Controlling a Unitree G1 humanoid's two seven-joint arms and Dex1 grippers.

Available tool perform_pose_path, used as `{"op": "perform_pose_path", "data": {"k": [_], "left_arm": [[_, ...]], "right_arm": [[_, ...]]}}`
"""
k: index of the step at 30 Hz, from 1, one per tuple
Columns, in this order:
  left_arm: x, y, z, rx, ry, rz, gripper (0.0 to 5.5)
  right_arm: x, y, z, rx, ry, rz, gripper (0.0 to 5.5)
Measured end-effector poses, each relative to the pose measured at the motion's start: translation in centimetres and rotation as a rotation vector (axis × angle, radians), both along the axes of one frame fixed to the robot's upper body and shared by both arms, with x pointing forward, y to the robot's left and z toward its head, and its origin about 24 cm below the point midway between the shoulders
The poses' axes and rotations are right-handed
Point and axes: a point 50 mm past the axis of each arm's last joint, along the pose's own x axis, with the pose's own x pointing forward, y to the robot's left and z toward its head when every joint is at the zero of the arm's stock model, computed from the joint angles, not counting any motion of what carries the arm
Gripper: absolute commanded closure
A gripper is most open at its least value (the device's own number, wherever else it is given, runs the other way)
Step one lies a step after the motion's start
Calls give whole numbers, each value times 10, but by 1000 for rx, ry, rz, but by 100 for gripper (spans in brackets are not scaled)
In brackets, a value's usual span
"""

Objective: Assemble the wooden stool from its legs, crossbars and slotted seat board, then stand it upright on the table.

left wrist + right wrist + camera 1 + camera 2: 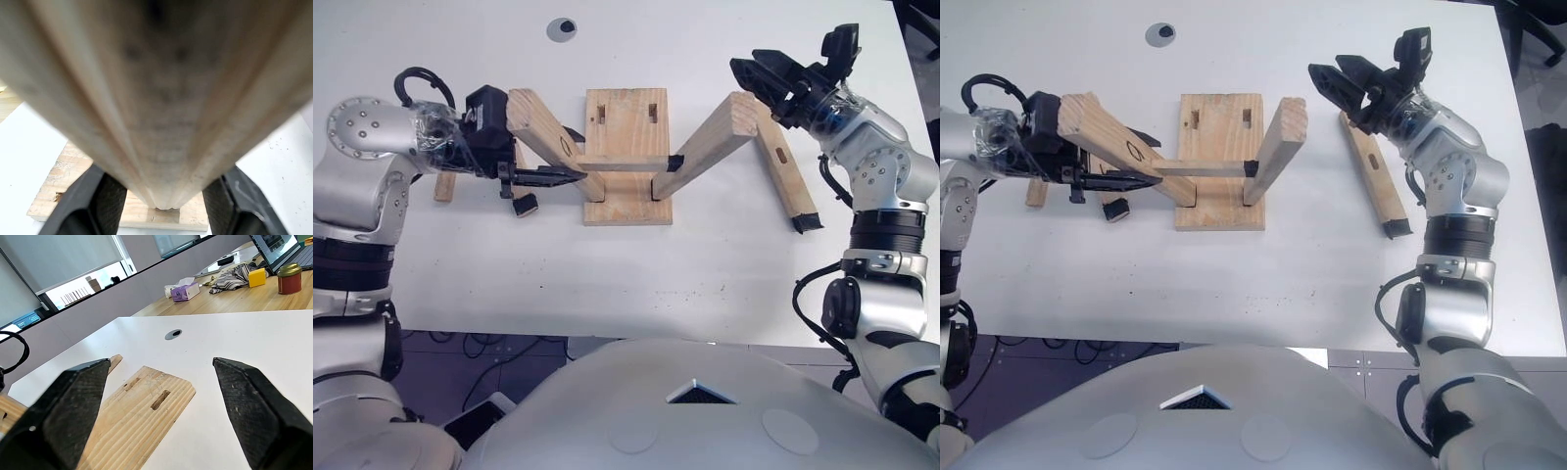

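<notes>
Seat board [626,122]: lies flat in the middle of the table [607,284], slots facing up.
Left leg [540,127]: its low end sits on the board and it leans out to the left.
Right leg [710,145]: on the board too, leaning out to the right.
Crossbar [622,164]: joins the two legs.
Left gripper [570,157]: pinching the left leg, one finger on each side.
Right gripper [161,363]: spread wide and holding nothing, up above the right leg.
Spare leg [785,162]: lies flat on the table, off to the right.
Small wood piece [443,186]: lies under the left arm.
Step now: I think it is pushing the left leg into its slot.
How to do it well: tip the leg up slowly and push straight down. The free gripper could hold the right leg.
Watch out: a hard pull may pop the crossbar out or slide the board.
</notes>
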Motion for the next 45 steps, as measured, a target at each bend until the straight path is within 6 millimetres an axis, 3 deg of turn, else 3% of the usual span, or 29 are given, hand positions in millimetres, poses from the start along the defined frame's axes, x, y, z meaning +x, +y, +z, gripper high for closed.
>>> {"op": "perform_pose_path", "data": {"k": [14,16,19,23,27,30,34,39,41,45], "left_arm": [[1,-5,-1,-2,2,22,349],[3,-6,-1,3,-5,32,298],[-8,14,-68,239,251,218,258],[3,18,-57,260,171,239,197],[1,18,-53,248,160,232,155],[2,27,-43,214,157,252,155],[7,38,-9,50,139,261,155],[-10,36,-18,59,218,178,155],[-13,35,-18,53,225,161,155],[-9,33,-19,22,214,178,155]], "right_arm": [[-1,12,-7,25,20,21,165],[-1,12,-7,24,17,19,165],[-3,7,-10,20,20,-3,165],[-5,6,-14,19,34,-14,165],[-8,7,-13,-2,23,6,165],[-27,10,-14,-61,-7,114,165],[-53,8,-7,-129,-46,239,165],[-83,2,-24,-412,5,407,165],[-84,9,-26,-498,-60,458,165],[-80,17,-23,-506,-129,482,165]]}}
